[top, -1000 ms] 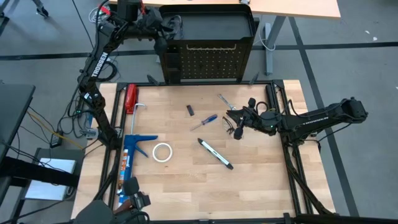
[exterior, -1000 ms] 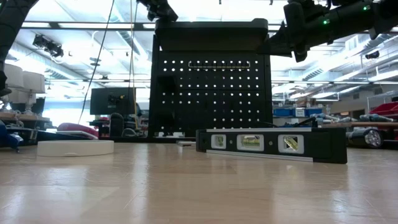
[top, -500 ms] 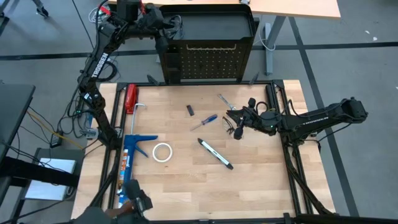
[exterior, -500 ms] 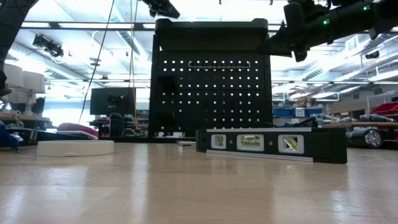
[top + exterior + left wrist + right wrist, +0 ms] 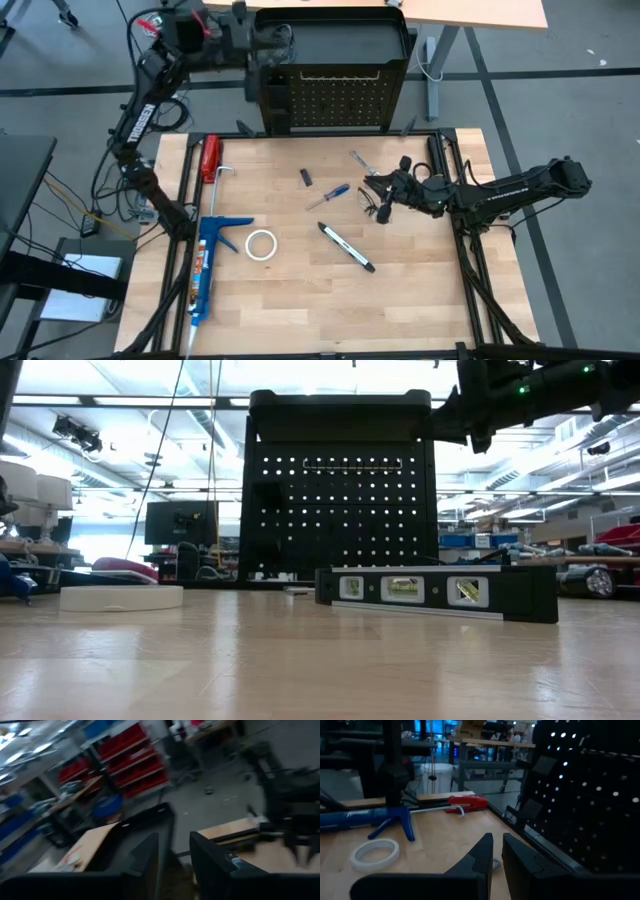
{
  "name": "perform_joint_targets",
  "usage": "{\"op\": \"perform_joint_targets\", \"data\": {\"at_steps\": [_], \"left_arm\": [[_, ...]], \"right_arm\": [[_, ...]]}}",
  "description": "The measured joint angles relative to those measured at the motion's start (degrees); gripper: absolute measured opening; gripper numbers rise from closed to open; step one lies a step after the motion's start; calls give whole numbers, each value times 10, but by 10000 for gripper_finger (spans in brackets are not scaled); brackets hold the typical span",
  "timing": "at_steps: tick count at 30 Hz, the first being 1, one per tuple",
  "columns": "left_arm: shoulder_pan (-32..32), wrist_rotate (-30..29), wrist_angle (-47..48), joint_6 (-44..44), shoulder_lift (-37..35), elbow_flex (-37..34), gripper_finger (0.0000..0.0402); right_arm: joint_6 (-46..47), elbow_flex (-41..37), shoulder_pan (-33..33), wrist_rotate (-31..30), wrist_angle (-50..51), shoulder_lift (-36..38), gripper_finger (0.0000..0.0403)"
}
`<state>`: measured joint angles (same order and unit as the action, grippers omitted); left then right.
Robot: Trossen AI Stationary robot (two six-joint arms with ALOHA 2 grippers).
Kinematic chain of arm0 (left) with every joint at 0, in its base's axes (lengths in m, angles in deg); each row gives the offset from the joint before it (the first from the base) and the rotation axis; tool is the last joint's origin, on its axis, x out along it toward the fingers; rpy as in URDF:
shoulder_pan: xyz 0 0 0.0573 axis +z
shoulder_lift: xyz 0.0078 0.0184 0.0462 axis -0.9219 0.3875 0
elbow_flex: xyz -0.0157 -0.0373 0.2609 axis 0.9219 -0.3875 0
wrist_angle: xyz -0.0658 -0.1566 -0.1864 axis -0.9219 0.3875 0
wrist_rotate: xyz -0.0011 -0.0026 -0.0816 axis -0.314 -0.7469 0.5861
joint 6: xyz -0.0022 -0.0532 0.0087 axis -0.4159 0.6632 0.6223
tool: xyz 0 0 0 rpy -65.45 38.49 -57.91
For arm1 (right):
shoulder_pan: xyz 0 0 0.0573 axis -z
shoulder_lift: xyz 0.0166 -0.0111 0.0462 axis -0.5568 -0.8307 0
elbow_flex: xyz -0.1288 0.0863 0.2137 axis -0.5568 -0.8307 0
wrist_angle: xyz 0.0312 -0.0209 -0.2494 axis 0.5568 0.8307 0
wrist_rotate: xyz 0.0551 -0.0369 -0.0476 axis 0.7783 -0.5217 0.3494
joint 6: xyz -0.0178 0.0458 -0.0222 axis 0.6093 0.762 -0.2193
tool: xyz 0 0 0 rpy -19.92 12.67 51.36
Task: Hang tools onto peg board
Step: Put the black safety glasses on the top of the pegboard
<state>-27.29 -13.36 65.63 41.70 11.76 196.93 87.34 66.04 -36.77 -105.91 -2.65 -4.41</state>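
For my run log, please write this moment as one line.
left gripper: open, by peg board top | right gripper: slightly open, above table | tape roll: on table

Ceiling lights glared behind the backlit peg board (image 5: 340,490) in the low view; the left wrist view was motion-blurred and dim.

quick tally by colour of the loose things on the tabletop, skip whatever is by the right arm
blue: 2, caulking gun, screwdriver
red: 1, red-handled tool
white: 1, tape roll
silver: 1, wrench
black: 2, level, small black piece
total: 7
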Motion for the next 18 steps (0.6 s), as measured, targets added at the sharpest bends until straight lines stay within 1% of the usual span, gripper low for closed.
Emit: {"op": "perform_joint_targets", "data": {"at_steps": [4, 9, 14, 18], "left_arm": [[-57, -19, 6, 1, -30, -59, 117], [-129, -85, -22, 0, -74, -168, 108], [-196, -141, -124, -1, -133, -315, 97], [-240, -169, -248, 8, -197, -455, 92]], "right_arm": [[1, 0, 0, 7, 40, 7, 50], [31, 3, 0, 16, 94, 16, 50], [64, 31, -4, 44, 223, 14, 50], [80, 54, -16, 62, 304, 14, 56]]}}
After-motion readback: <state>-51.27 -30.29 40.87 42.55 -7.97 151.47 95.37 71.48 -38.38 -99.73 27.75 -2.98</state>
